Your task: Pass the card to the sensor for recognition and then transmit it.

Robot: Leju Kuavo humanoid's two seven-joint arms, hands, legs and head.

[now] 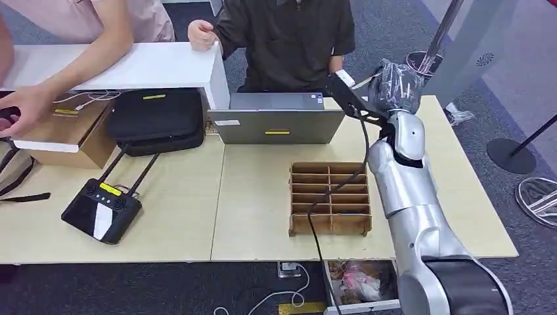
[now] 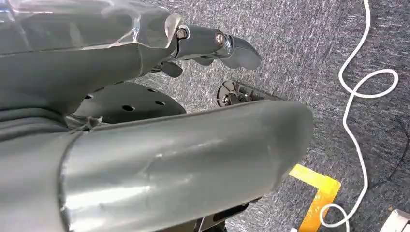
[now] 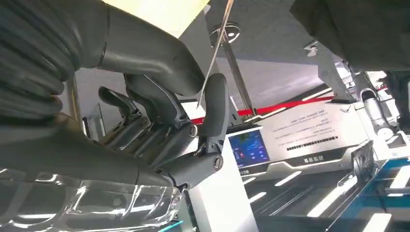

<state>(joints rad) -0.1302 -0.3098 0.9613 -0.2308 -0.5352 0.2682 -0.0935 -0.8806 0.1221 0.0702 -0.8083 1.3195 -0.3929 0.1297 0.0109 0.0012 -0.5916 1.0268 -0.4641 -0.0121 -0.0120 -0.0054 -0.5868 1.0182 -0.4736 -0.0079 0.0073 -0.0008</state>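
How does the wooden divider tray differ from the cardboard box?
The tray is open-topped and split into compartments; the box is closed. The tray lies by the robot arm at the right; the box sits far left, by a person's hand. Both are brown and on the table.

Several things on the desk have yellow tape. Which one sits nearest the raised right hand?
The laptop, just beside the right hand. The bag, box and controller lie further left.
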